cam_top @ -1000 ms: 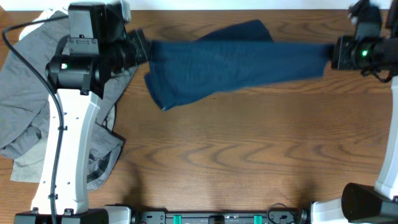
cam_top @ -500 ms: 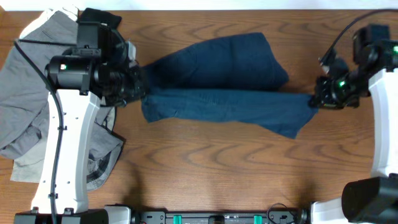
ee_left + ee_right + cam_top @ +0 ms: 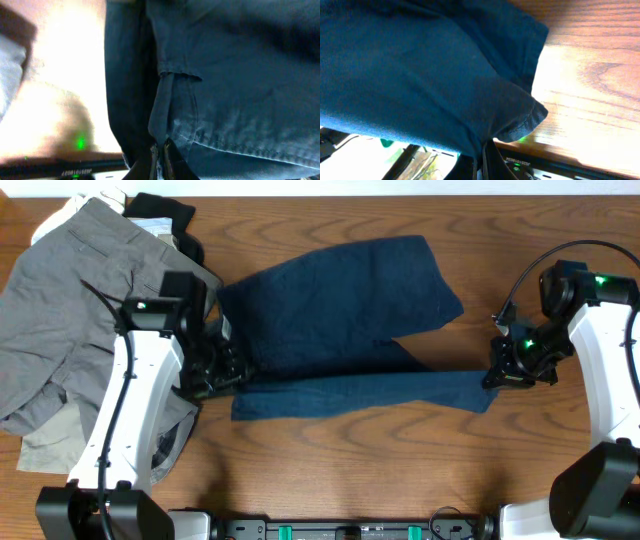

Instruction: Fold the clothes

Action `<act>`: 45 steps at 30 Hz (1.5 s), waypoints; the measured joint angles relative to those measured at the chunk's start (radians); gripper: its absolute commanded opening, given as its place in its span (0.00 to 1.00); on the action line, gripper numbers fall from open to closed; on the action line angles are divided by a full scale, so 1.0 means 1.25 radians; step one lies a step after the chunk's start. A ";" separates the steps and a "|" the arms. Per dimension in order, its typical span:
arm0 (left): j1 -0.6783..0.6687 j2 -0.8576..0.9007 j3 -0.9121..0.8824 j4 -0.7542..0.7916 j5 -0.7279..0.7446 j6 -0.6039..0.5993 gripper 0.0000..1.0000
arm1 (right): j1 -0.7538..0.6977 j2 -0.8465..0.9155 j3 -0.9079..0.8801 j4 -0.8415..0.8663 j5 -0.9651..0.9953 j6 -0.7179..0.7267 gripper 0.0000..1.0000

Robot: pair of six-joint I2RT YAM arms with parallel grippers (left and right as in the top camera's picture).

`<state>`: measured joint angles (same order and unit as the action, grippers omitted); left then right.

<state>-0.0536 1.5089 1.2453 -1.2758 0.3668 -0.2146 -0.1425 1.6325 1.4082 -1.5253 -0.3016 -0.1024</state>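
The dark navy blue shorts (image 3: 340, 310) lie across the middle of the table, one wide part spread toward the back and a long band (image 3: 360, 392) stretched in the air along the front between my grippers. My left gripper (image 3: 222, 372) is shut on the band's left end; in the left wrist view its fingers (image 3: 161, 159) pinch a seamed edge of the navy cloth (image 3: 225, 90). My right gripper (image 3: 497, 375) is shut on the band's right end; in the right wrist view its fingers (image 3: 484, 159) pinch the navy fabric (image 3: 420, 65).
A pile of grey garments (image 3: 70, 310) lies at the left under and beside my left arm, with beige and black pieces (image 3: 160, 208) at the back left. The wood table (image 3: 350, 470) runs along the front.
Both grippers moved toward the front of the table, dragging the held edge of the shorts forward. The cloth went from stretched in the air to lying with its back part spread on the table and its front edge still held in the air.
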 measured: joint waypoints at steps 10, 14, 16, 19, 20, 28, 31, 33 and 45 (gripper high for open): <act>-0.002 -0.062 -0.047 0.000 -0.025 -0.090 0.06 | -0.046 -0.158 -0.005 -0.040 -0.030 0.068 0.01; -0.002 -0.126 -0.047 -0.012 -0.044 -0.131 0.06 | -0.048 -0.228 -0.032 -0.043 -0.016 0.100 0.01; -0.002 -0.149 -0.047 -0.021 -0.051 -0.143 0.06 | -0.048 -0.252 -0.056 -0.040 -0.011 0.111 0.01; -0.003 -0.171 -0.047 -0.038 -0.062 -0.156 0.06 | -0.050 -0.264 -0.097 -0.033 -0.004 0.121 0.01; -0.003 -0.173 -0.047 -0.043 -0.064 -0.161 0.06 | -0.050 -0.263 -0.113 -0.027 -0.002 0.124 0.01; -0.025 -0.173 -0.143 0.042 -0.078 -0.195 0.06 | -0.050 -0.261 -0.182 0.083 -0.003 0.134 0.01; -0.032 -0.173 -0.189 0.118 -0.085 -0.208 0.06 | -0.041 -0.260 -0.192 0.159 -0.014 0.133 0.01; -0.032 -0.173 -0.207 0.158 -0.092 -0.209 0.06 | -0.025 -0.259 -0.202 0.200 -0.014 0.133 0.01; -0.031 -0.164 -0.232 0.332 -0.195 -0.212 0.06 | 0.096 -0.167 -0.302 0.426 0.019 0.149 0.01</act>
<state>-0.0925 1.3045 0.9550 -0.8608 0.1234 -0.4793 -0.0223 1.4239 1.0302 -0.9924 -0.2779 0.0841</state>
